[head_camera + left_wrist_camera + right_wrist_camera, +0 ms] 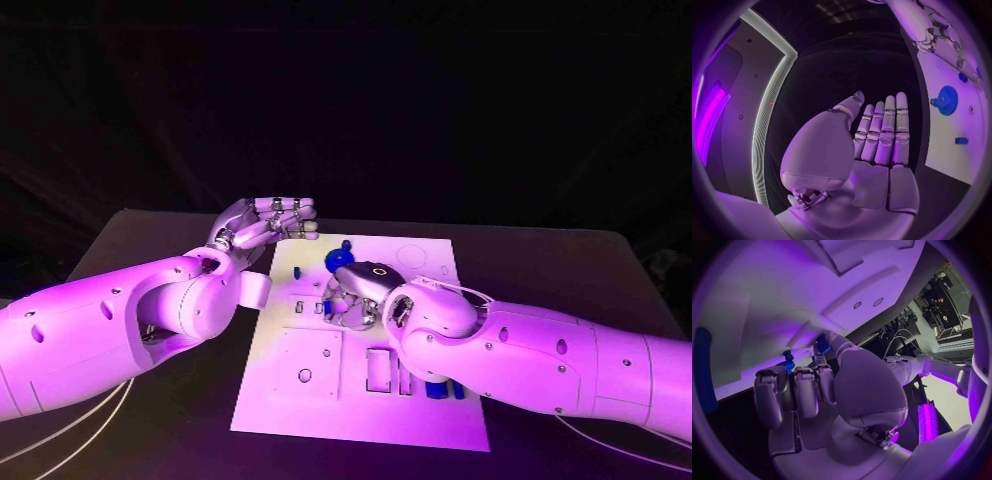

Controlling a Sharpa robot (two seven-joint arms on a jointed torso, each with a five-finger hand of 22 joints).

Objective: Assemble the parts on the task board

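The right hand (351, 300) is over the middle of the task board (325, 400), its fingers (806, 390) curled downward above the white surface. In the right wrist view a small blue part (787, 363) sits right at the fingertips, with a second blue part (822, 344) just beyond the thumb. Whether the hand actually pinches either piece cannot be told, since the fingers hide the contact.

The left hand (267, 222) is off the board's far left corner, above the black desk (144, 240). Its fingers (886, 130) are straight, laid side by side with the thumb held apart, and it holds nothing.

Just beyond the right hand a round blue gear (340, 258) lies on the board; the left wrist view shows the same gear (946, 100) flat on the white plate, with a small blue block (961, 141) near it. Towards the near edge, under the right forearm, several blue pieces (433, 388) stand in a row beside rectangular slots (378, 370) cut into the board. A square raised plate (307, 365) with a small hole occupies the board's near left portion.
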